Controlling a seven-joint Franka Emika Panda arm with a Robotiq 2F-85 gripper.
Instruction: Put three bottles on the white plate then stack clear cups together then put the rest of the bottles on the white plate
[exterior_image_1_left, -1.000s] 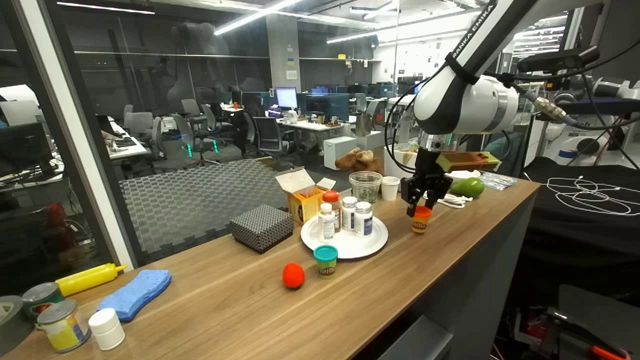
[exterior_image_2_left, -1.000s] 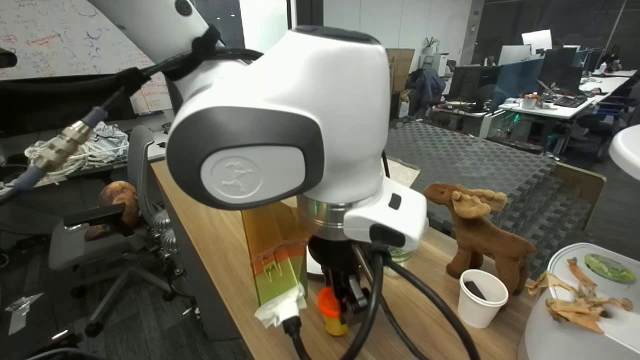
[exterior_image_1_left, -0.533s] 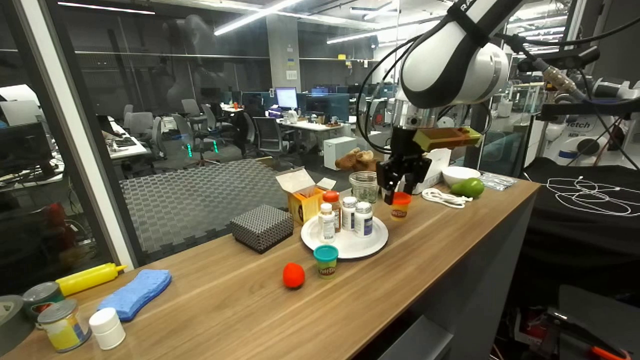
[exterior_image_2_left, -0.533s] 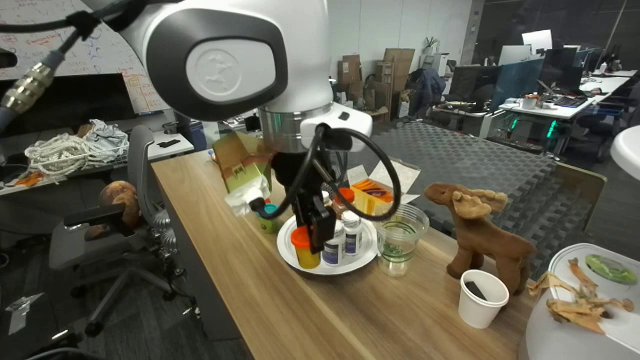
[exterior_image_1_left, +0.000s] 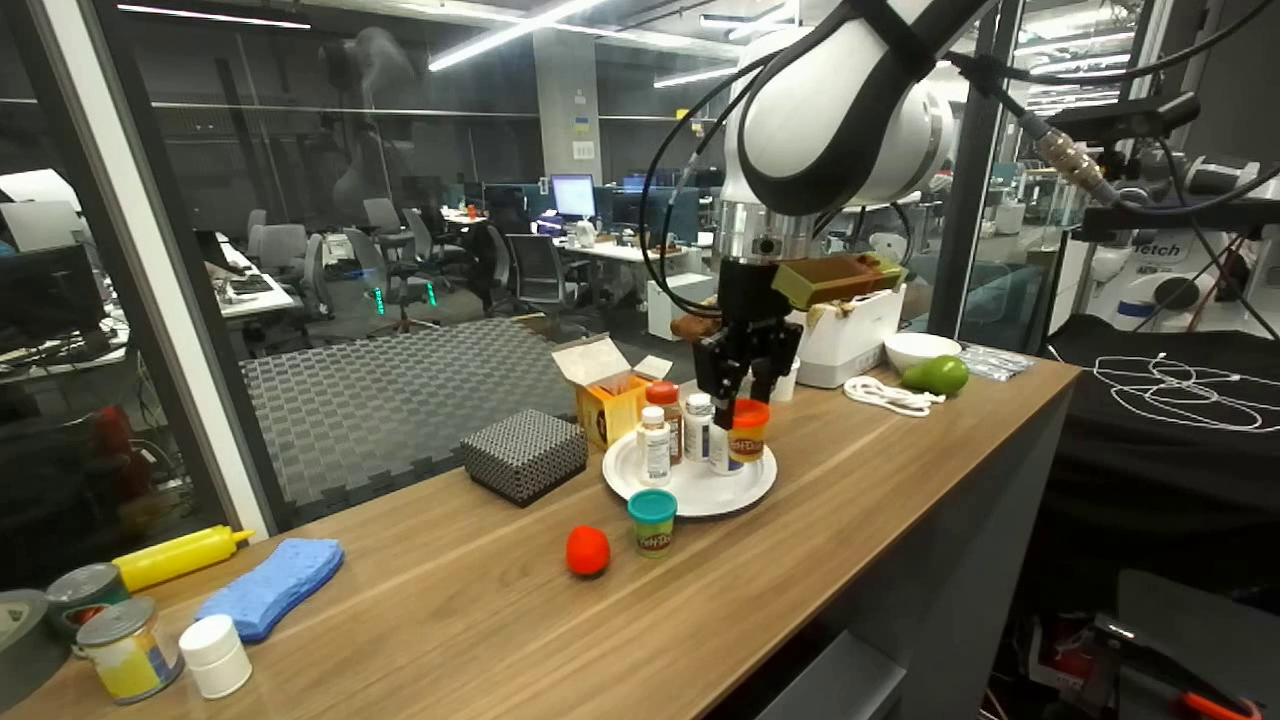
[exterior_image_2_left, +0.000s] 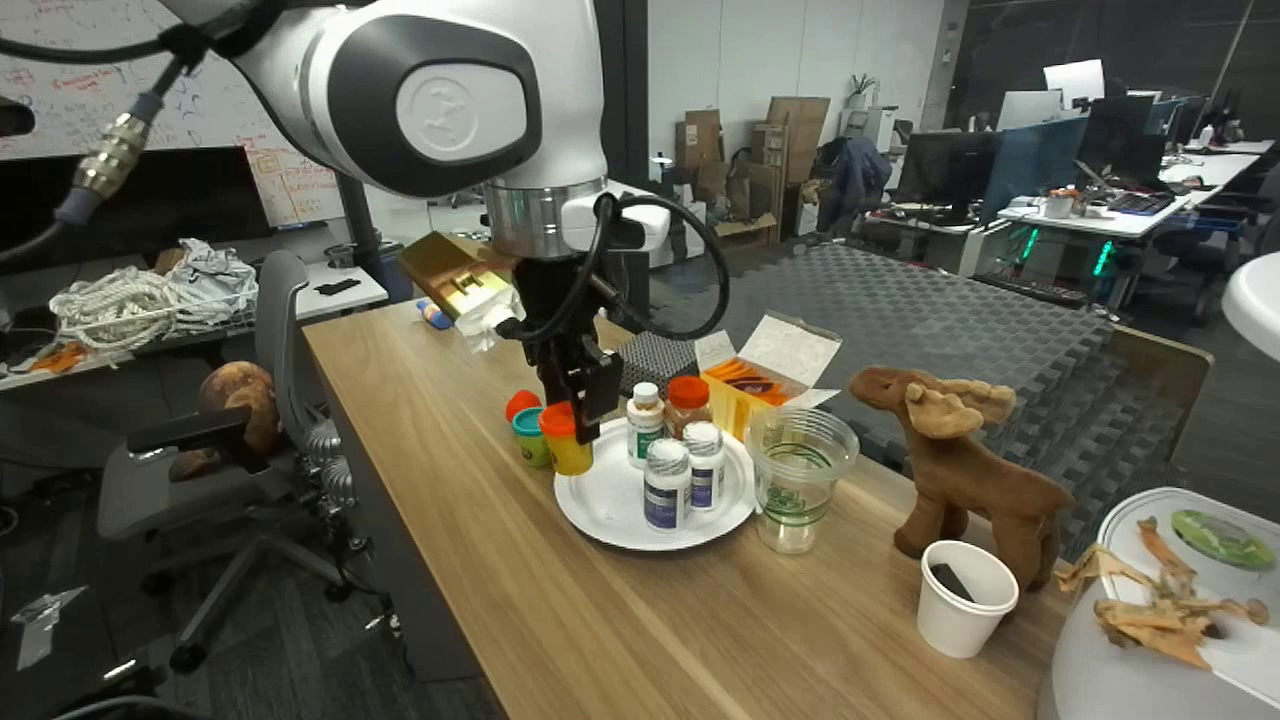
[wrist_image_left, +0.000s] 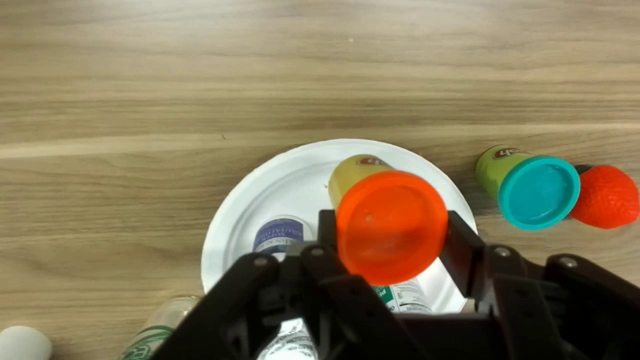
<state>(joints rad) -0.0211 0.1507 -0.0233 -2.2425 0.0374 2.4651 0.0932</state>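
A wood-grain counter (exterior_image_2_left: 560, 620) fills the lower middle of an exterior view. An orange-lidded tub (exterior_image_2_left: 569, 452) is suspended left of centre, pinched by the gripper (wrist_image_left: 390, 228); the wrist view shows it against the white plate (exterior_image_2_left: 610, 512). Four capped bottles (exterior_image_2_left: 668, 492) stand on the plate; clear cups (exterior_image_2_left: 800, 485) just beside, right of centre.

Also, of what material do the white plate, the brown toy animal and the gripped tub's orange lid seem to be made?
White plate: matte, perhaps paper or foam; the pressed ring fits either.
Brown toy animal: likely dull plush fabric, with rounded, stuffed-looking limbs.
Orange lid: probably moulded plastic, smooth, with soft highlights and a raised rim.
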